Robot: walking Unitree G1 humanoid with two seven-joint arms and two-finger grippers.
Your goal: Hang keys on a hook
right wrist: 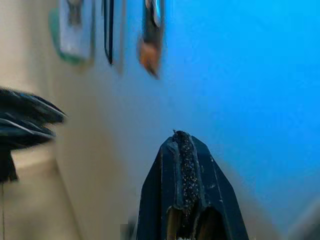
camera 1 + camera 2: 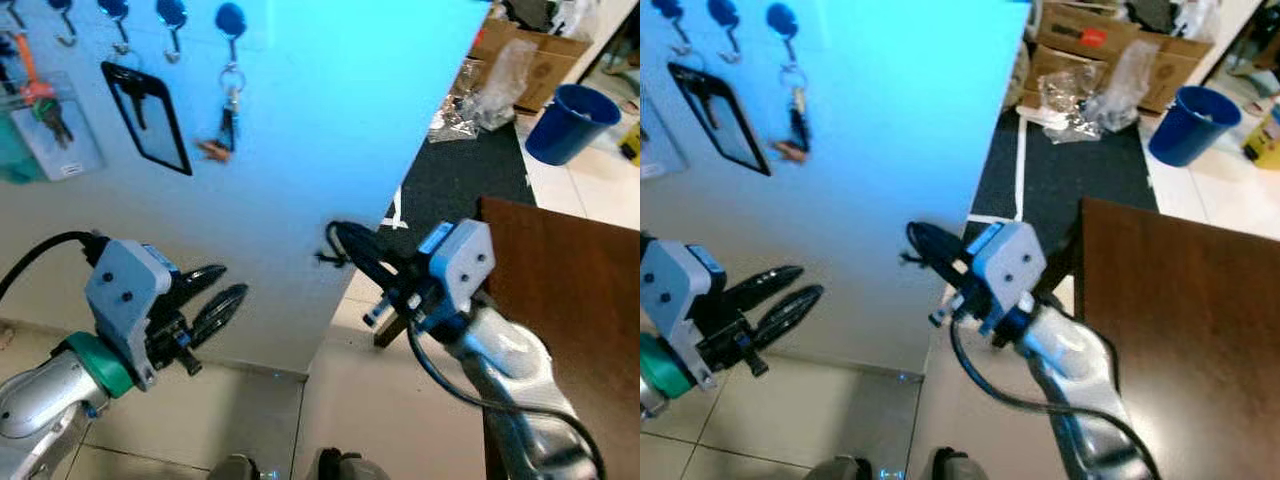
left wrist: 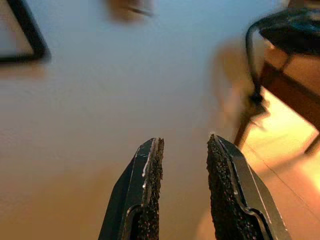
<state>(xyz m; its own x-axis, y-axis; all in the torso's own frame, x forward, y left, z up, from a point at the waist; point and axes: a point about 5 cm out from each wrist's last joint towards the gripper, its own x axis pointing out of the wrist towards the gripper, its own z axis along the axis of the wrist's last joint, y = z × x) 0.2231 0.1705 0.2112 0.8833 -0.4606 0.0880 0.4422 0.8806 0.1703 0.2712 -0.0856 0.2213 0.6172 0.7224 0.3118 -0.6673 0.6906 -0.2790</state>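
A key ring (image 2: 229,118) with a black fob and an orange tag hangs from a blue-capped hook (image 2: 230,21) on the white wall panel (image 2: 300,170). My left gripper (image 2: 232,280) is open and empty, low in front of the panel and well below the keys. The right gripper (image 2: 333,234) is shut on a black strap that hangs from its fingers; it points at the panel's lower right part, below and to the right of the keys. In the right wrist view the keys (image 1: 151,35) appear blurred ahead of the shut fingertips (image 1: 181,150).
On the neighbouring hooks hang a black-framed card (image 2: 148,115) and a clear pouch (image 2: 45,125) with keys on an orange strap. A brown table (image 2: 575,300) stands on the right. Behind it are a blue bucket (image 2: 570,120), cardboard boxes (image 2: 535,55) and plastic bags (image 2: 490,85).
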